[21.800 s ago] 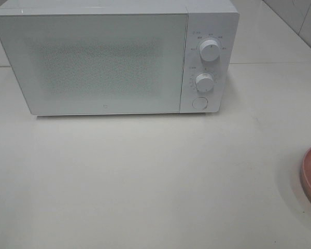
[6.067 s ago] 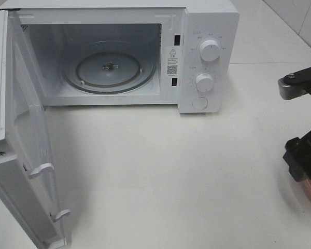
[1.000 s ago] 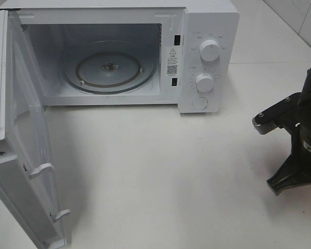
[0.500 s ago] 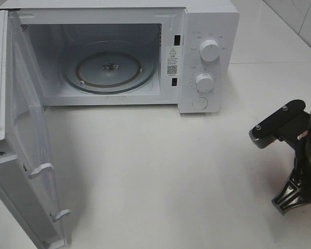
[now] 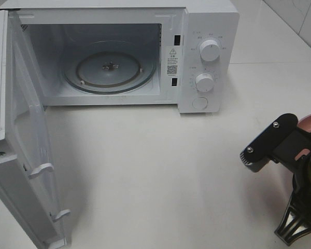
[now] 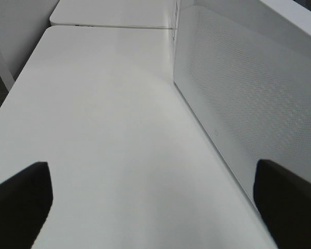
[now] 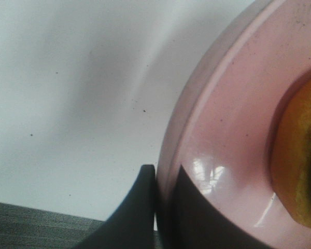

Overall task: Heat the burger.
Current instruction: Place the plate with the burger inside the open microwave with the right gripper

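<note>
**Right gripper clamps the plate rim beside the open microwave**

Within the last second the right arm (image 5: 300, 171) has dropped lower toward the near right corner of the high view. A sliver of pink now shows behind it, where the arm hid everything half a second earlier. The right wrist view explains it: the right gripper (image 7: 163, 179) is pinched tight on the rim of the pink plate (image 7: 217, 119), 1 dark finger on each side of the edge. The burger (image 7: 298, 155) sits on that plate, with only the golden curve of its bun showing at the frame edge. Whether the plate has left the surface cannot be told. The grasp looks secured, so carrying the plate to the oven is probably next.

The microwave (image 5: 217, 26) stands ready, its door (image 5: 20, 155) swung fully out to the left. Its glass turntable (image 5: 109, 70) is bare. The left gripper (image 6: 155, 197) is spread wide and holds nothing, hanging just beside the door's outer face.

The table (image 5: 155, 171) is plain glossy white. A tiled wall (image 5: 300, 15) shows at the far right, and a strip of dark floor (image 7: 36, 225) lies beyond the table edge.
</note>
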Tool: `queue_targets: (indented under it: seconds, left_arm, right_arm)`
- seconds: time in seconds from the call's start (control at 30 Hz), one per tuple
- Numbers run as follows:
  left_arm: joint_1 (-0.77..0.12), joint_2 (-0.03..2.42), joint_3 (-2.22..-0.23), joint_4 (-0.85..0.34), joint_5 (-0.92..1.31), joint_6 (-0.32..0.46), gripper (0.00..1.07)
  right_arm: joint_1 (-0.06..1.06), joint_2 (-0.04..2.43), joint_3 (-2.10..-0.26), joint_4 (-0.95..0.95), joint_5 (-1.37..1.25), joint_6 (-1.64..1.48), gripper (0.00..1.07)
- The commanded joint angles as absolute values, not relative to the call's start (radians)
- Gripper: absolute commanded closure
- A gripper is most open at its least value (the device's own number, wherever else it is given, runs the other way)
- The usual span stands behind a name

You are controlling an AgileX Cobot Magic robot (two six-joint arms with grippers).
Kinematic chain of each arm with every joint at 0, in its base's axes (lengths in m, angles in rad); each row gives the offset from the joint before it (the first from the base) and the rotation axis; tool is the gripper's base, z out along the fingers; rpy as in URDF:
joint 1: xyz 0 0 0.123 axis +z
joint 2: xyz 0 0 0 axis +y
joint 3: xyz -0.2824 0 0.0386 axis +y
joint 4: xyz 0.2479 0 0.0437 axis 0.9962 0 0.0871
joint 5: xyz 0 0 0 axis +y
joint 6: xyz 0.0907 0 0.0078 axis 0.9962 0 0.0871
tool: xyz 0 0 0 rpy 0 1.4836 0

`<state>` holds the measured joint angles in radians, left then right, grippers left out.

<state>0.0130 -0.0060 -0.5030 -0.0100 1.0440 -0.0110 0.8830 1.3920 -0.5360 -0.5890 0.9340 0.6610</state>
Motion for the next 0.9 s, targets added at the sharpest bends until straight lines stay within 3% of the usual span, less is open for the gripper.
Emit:
queue_targets:
  seconds: [0.03,0.9]
  left_arm:
    - [0.010,-0.024,-0.499,-0.012,1.035,-0.010,0.09]
    - [0.010,-0.024,-0.499,-0.012,1.035,-0.010,0.09]
  right_arm:
    - [0.917,1.383,-0.534,-0.633,0.987,0.670,1.07]
    - [1.221,1.376,-0.534,-0.681,0.991,0.666,1.06]
